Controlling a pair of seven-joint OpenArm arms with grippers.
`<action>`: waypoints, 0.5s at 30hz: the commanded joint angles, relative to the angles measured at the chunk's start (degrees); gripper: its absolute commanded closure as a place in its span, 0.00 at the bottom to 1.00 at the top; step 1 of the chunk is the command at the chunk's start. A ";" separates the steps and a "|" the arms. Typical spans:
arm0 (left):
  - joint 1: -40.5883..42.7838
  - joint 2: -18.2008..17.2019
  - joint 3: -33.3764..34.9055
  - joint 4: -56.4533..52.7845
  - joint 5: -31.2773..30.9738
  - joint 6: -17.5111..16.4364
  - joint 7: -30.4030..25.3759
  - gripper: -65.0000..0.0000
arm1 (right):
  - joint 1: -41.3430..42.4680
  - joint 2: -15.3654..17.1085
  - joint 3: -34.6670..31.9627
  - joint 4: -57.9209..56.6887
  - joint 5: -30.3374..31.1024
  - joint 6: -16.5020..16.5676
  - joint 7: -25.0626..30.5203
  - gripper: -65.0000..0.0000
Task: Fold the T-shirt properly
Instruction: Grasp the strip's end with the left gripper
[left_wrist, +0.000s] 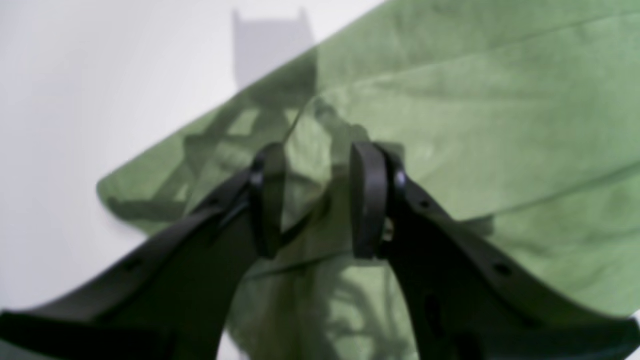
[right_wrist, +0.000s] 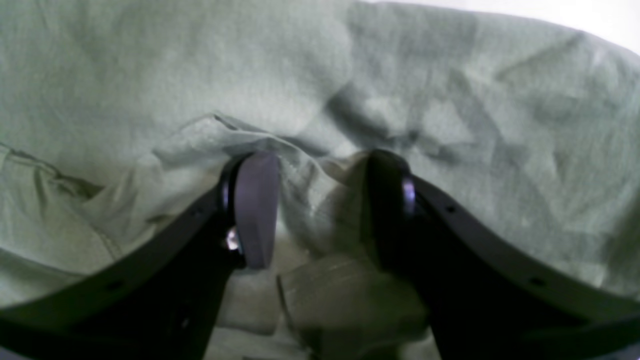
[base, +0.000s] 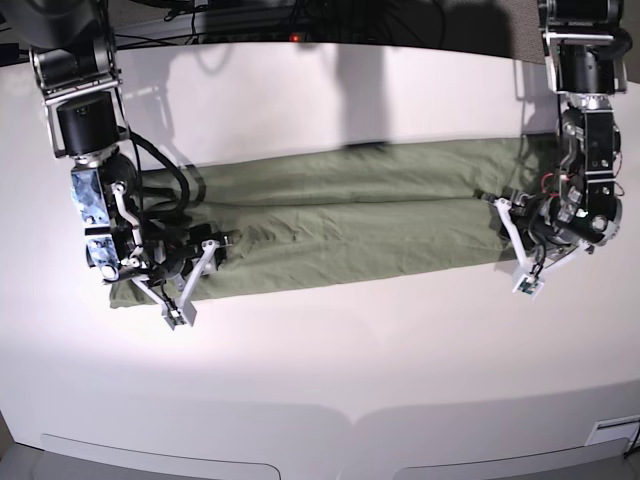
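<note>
The olive-green T-shirt (base: 350, 230) lies on the white table (base: 320, 370), folded lengthwise into a long wrinkled strip. My left gripper (base: 510, 245) is at the strip's right end. In the left wrist view its jaws (left_wrist: 320, 150) stand apart, low over a corner of the shirt (left_wrist: 500, 125), with a ridge of cloth between them. My right gripper (base: 200, 280) is at the strip's left end. In the right wrist view its jaws (right_wrist: 320, 157) stand apart, pressed into bunched cloth (right_wrist: 150, 65) that rises between the fingers. The collar and label are hidden.
Bare white table (left_wrist: 100, 75) surrounds the shirt, with a wide stretch in front of it toward the table's front edge (base: 320, 420). Cables and dark equipment (base: 250, 20) lie beyond the table's back edge.
</note>
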 joint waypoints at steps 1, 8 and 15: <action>-1.29 -1.49 -0.22 1.01 -0.20 0.20 -0.44 0.67 | -1.09 0.94 -0.17 -1.11 -3.15 -1.53 -5.57 0.53; -1.27 -6.36 -0.22 1.01 -0.57 3.54 -0.44 0.67 | -1.09 0.94 -0.17 -1.11 -3.15 -1.49 -5.57 0.53; -1.27 -6.40 -0.22 1.01 -4.76 3.58 -0.42 0.67 | -1.09 0.94 -0.17 -1.11 -3.15 -1.49 -5.60 0.53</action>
